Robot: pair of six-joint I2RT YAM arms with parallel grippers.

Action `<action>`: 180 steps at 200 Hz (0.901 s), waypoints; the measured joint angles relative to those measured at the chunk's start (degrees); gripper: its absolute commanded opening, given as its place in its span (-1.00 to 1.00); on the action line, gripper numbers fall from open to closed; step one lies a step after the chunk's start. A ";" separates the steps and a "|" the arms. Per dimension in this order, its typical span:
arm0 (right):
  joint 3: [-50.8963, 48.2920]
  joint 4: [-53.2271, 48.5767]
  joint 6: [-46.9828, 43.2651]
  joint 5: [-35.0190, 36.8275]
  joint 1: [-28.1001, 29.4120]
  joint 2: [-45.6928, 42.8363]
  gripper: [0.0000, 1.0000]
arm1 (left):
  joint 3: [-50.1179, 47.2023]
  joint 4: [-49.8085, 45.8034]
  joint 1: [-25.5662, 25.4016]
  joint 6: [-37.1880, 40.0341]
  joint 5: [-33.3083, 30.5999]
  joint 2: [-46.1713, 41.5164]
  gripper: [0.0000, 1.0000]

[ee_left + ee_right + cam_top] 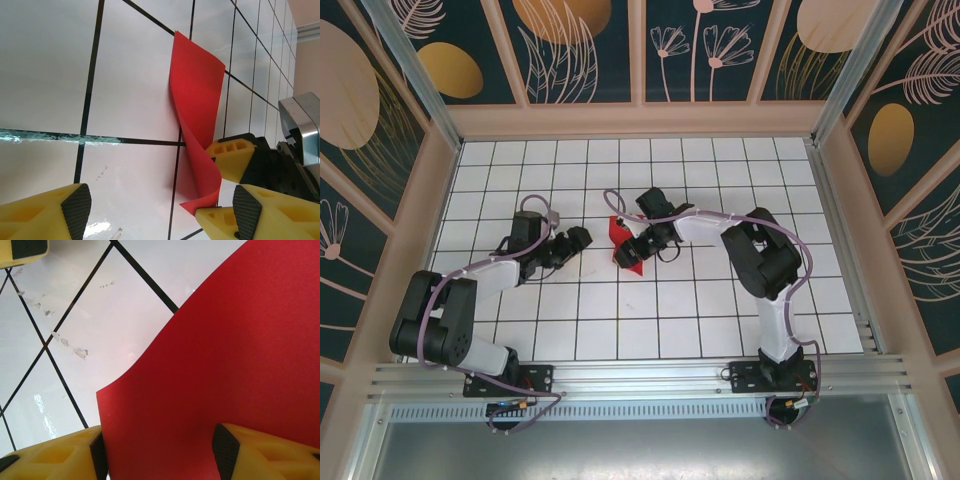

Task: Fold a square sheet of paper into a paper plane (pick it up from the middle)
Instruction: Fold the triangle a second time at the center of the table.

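The square sheet of paper (623, 245) is bright red and bowed up off the white grid table, between the two grippers. In the left wrist view the sheet (197, 90) curls upward, and its lower corner touches my right gripper's yellow finger. My left gripper (162, 210) (582, 238) is open, with bare table between its pads. My right gripper (640, 243) (160, 455) is open with its jaws wide apart, the red sheet (225, 365) spanning the gap behind them. One of its yellow fingers (235, 155) sits against the curl.
The white grid table (620, 320) is boxed in by a raised frame (450, 170) on the left, right and far sides. Scuff marks (70, 345) dot the tiles near the sheet. A yellow finger of the left gripper (25, 252) shows in the right wrist view.
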 measured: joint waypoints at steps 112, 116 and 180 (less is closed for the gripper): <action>-1.70 1.77 -0.22 -0.28 -0.11 -0.96 0.31 | 0.24 1.25 -4.90 -0.83 0.37 3.32 0.41; -1.77 1.81 -0.22 -0.33 -0.13 -1.01 0.31 | 0.26 1.57 -4.90 -0.92 0.59 3.50 0.41; -2.16 2.16 -0.24 -1.57 -0.50 -1.20 0.39 | 1.42 5.07 -6.73 -2.75 2.32 5.81 0.42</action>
